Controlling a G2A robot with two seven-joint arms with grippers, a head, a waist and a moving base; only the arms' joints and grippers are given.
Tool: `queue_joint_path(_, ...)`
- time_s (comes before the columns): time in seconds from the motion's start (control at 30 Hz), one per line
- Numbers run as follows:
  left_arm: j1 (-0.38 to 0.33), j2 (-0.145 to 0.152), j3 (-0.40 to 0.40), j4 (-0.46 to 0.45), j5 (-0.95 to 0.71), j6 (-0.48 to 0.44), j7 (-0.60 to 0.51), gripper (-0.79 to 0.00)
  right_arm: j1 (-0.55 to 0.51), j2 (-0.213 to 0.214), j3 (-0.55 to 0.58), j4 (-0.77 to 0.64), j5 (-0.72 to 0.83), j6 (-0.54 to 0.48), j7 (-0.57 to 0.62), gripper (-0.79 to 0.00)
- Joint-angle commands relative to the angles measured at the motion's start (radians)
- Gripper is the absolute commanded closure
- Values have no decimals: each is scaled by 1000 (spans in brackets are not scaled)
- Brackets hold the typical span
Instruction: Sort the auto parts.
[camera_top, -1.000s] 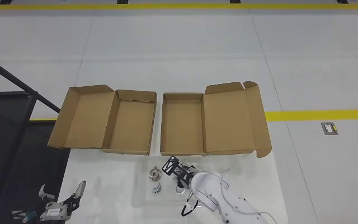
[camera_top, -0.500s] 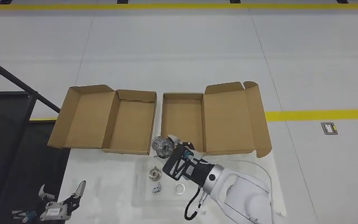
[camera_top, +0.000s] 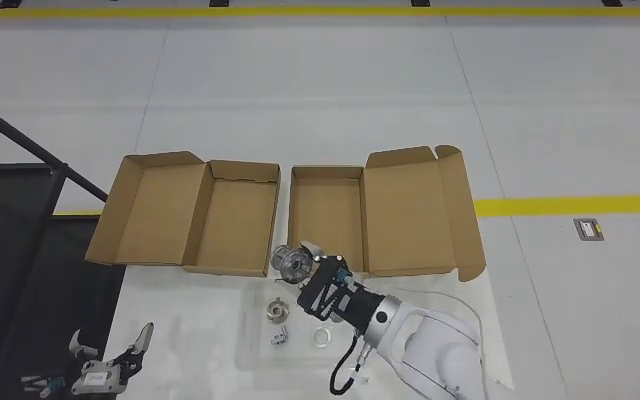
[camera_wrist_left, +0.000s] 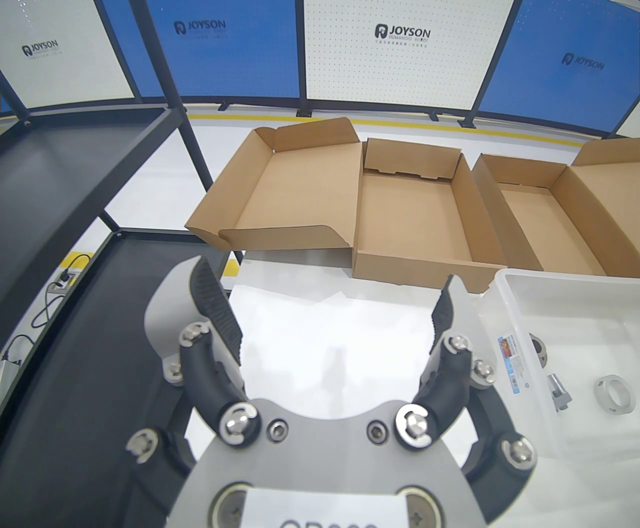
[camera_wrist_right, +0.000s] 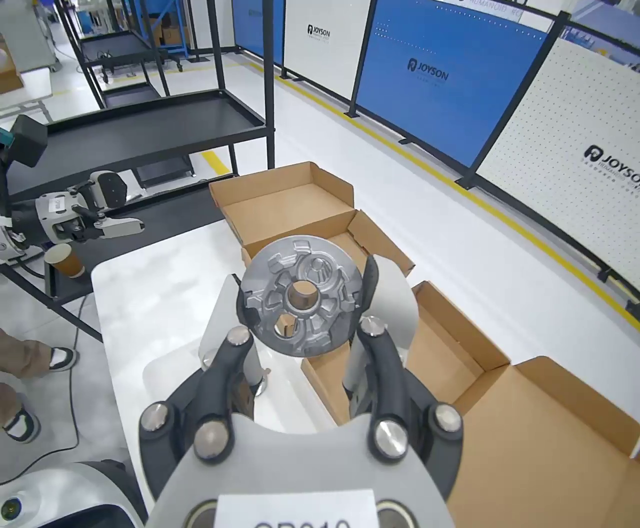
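Top view: R gripper (camera_top: 297, 261) pinches a ribbed metal disc (camera_top: 291, 264) by its rim, held up over the near corners where the L box (camera_top: 235, 225) and R box (camera_top: 327, 225) meet. Both boxes look empty, so nothing sorted yet; this is prob. the 1st part. Three small pcs left in the clear bin (camera_wrist_left: 560, 276), incl. a ring (camera_wrist_left: 613, 394). L gripper (camera_wrist_left: 325, 295) spread wide, idle by the table's (camera_top: 190, 320) near-left corner.

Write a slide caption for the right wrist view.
Right gripper, jaws shut on a round metal disc, holds it up in front of two open cardboard boxes.
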Motion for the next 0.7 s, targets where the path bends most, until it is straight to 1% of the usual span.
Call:
queue_joint_path(0.0,0,0,0,0,0,0,0,-785,64,-13,-13,74,43,55,23,0)
queue_joint_path(0.03,0,0,0,0,0,0,0,-785,106,-21,-27,118,46,86,45,0)
queue_joint_path(0.13,0,0,0,0,0,0,0,-785,253,-54,-86,270,59,229,135,0)
queue_joint_path(0.17,0,0,0,0,0,0,0,-785,307,-69,-112,331,63,274,165,0)
queue_joint_path(0.3,0,0,0,0,0,0,0,-785,506,-131,-207,612,112,400,220,0)
queue_joint_path(0.33,0,0,0,0,0,0,0,-785,520,-136,-217,643,119,403,227,0)
queue_joint_path(0.4,0,0,0,0,0,0,0,-785,608,-172,-263,814,187,378,223,0)
queue_joint_path(0.47,0,0,0,0,0,0,0,-785,683,-213,-318,966,198,416,223,0)
queue_joint_path(0.53,0,0,0,0,0,0,0,-785,738,-260,-361,1114,250,428,189,0)
queue_joint_path(0.57,0,0,0,0,0,0,0,-785,752,-273,-371,1159,262,428,183,0)
queue_joint_path(0.67,0,0,0,0,0,0,0,-785,799,-329,-415,1320,297,425,155,0)
